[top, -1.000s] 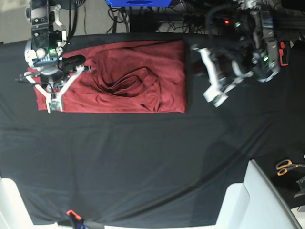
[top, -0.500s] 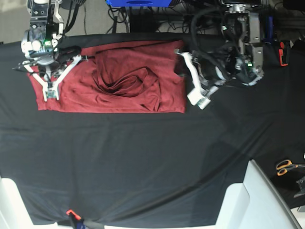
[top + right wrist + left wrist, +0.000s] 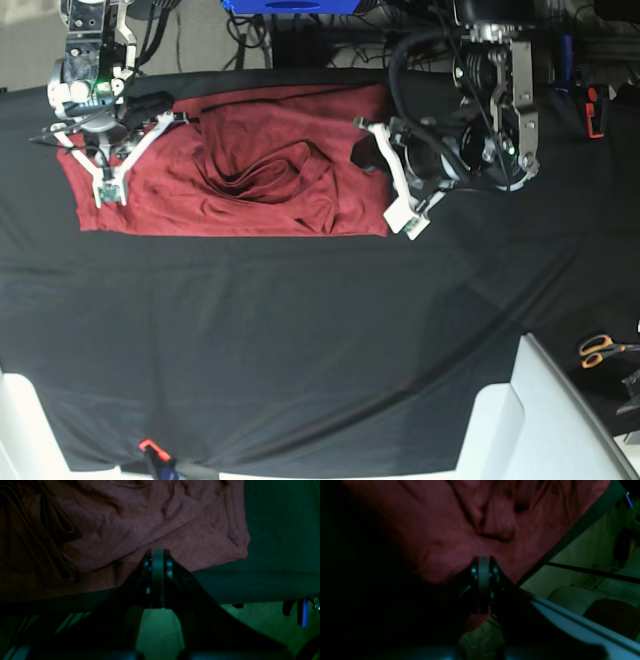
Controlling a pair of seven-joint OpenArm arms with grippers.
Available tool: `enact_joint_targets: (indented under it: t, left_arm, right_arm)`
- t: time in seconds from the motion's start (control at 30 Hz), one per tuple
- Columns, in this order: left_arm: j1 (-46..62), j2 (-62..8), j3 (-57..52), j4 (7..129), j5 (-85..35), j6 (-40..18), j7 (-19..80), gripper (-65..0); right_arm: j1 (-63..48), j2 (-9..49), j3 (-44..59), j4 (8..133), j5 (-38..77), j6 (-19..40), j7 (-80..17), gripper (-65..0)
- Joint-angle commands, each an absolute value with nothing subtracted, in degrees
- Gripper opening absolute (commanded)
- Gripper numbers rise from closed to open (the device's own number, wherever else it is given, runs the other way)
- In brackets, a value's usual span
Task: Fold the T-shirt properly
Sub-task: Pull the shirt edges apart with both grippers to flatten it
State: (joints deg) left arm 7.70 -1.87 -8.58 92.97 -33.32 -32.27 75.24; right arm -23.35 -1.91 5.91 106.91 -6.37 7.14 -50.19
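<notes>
The black-covered worktop (image 3: 300, 340) fills most of the base view, and on its upper left part the maroon T-shirt (image 3: 260, 190) is spread as a wide rectangle, its long axis running left to right across the frame, with a bunched, rumpled fold near its middle. The two arms are stationed at the opposite short ends of that rectangle. At the shirt's right edge, in the upper middle of the frame, the left pincer (image 3: 408, 222) is seen over the cloth near the middle of that edge; in its wrist view the jaws are pressed together with the fabric lying directly ahead, and no cloth is visibly caught between them. At the shirt's left end, in the upper left of the frame, the right pincer (image 3: 108, 192) is held over the cloth, likewise closed and apparently empty. Neither arm is judged clearly nearer: each has its own short edge, so an end-to-end fold along the long axis is favoured.
</notes>
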Motion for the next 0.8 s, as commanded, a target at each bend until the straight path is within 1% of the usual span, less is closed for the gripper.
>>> enact_joint_targets:
  t: [0.0,0.3,0.43,0.63,0.77]
  left_arm:
    - [6.64,-1.54,-8.66,92.79,-34.15,-32.22,74.68,-65.0]
    - [3.12,-0.13,-8.66,88.22,-34.07,-32.04,74.59,-65.0]
    - [2.15,-0.04,-8.66,86.64,-34.42,-27.91,74.59,-65.0]
    - [1.54,0.4,-8.57,86.55,-34.15,-27.65,74.59,-65.0]
    - [1.27,0.4,-8.57,84.09,-34.07,-27.65,74.59,-65.0]
  right_arm:
    - [-22.9,-1.89,6.11,108.09,-6.46,7.08,-49.36,-64.8]
    - [-22.73,-1.89,6.11,108.09,-6.46,7.08,-49.36,-64.8]
    - [-22.73,-1.8,6.11,108.09,-6.46,7.08,-49.36,-64.8]
    - [-22.64,-1.71,6.2,108.09,-6.46,7.08,-49.27,-64.8]
    - [-22.2,-1.71,6.2,108.0,-6.46,7.08,-49.27,-64.8]
